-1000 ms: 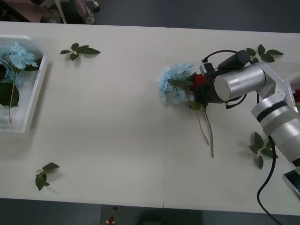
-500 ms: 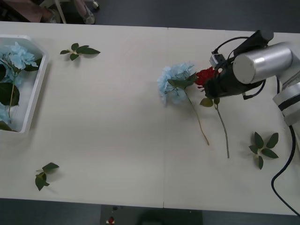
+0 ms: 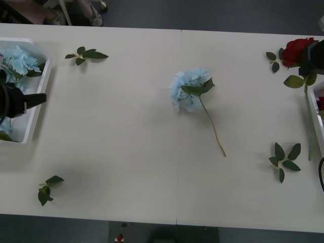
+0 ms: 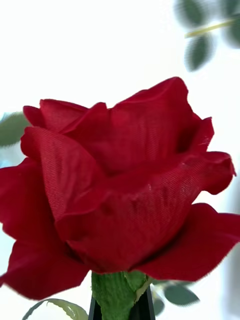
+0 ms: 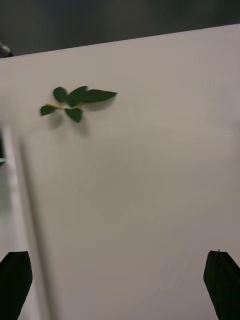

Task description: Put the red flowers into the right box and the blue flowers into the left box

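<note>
Right end effector [image 4: 120,309] at the far right edge of the surface [image 3: 131,152], pinching a red rose [image 3: 297,50] just under its head, fingers pressed against the green base; rose lifted, stem hanging down beside the rim of the right box [image 3: 313,119]. Left end effector [image 5: 120,285] spread wide, holding nothing, over the right wall of the left box [image 3: 39,96], with blue flowers [image 3: 20,61] lying inside. One blue flower [image 3: 188,88] lying mid-surface, stem pointing toward the near edge. Leaf sprigs [image 3: 86,54] scattered about.
</note>
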